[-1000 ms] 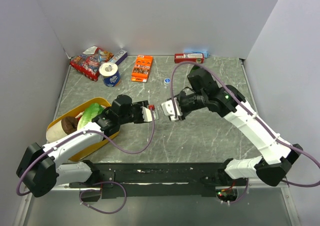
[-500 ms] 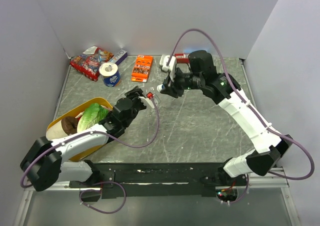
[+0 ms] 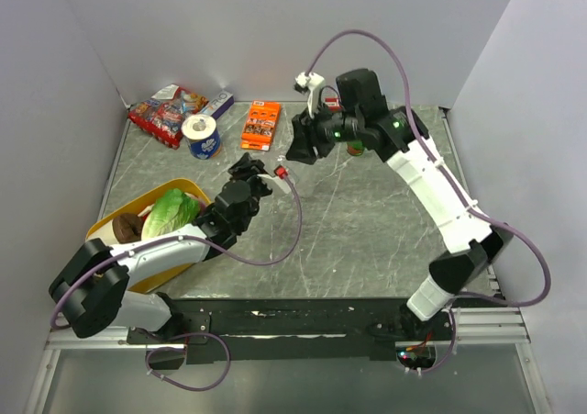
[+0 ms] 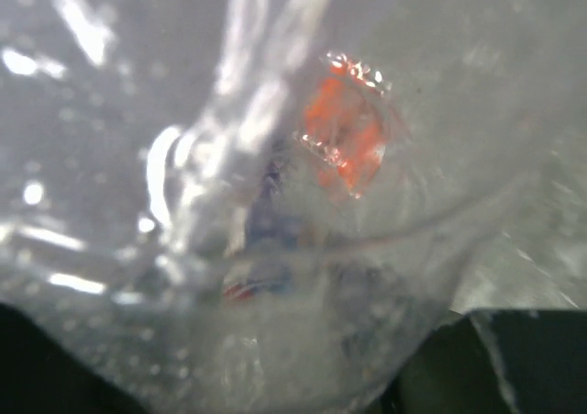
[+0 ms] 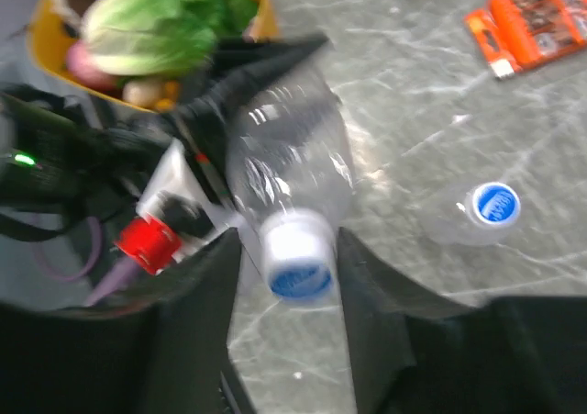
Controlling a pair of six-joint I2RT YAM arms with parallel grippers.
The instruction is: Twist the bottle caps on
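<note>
Bottles, 2; caps, 2; left jaws tight around 1 bottle, right jaws apart.

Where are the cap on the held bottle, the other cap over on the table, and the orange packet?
held bottle's cap (image 5: 297,279): right wrist view, blue top face.
other cap (image 5: 495,204): right wrist view, centre of top.
orange packet (image 3: 261,125): top view, middle of front.

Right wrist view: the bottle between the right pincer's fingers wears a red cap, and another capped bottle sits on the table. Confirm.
Wrong on colour: the cap on that bottle is blue and white, not red, as the right wrist view shows. Rest holds.
</note>
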